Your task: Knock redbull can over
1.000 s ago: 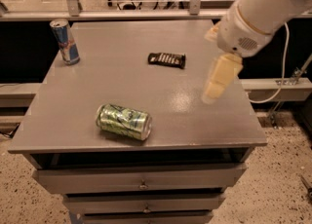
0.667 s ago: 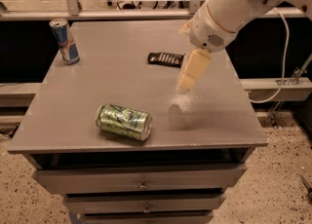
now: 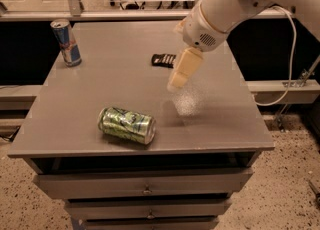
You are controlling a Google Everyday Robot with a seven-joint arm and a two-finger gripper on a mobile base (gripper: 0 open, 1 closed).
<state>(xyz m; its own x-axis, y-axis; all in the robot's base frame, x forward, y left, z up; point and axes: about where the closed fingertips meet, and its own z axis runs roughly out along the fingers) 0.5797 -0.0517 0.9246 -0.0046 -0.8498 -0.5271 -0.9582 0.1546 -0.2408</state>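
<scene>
The redbull can [image 3: 66, 42] is a slim blue-and-silver can with a red mark. It stands upright at the far left corner of the grey table [image 3: 100, 89]. My gripper [image 3: 176, 83] hangs from the white arm over the middle of the table, pointing down and to the left. It is well to the right of the redbull can and not touching it. It holds nothing that I can see.
A wider green-and-white can [image 3: 126, 124] lies on its side near the table's front edge. A small dark snack packet [image 3: 164, 60] lies behind the gripper. The table stands on drawers [image 3: 145, 186]. A white cable [image 3: 292, 54] hangs at the right.
The arm and gripper have moved left, from the right side of the table to over its middle. The cans and packet have not moved.
</scene>
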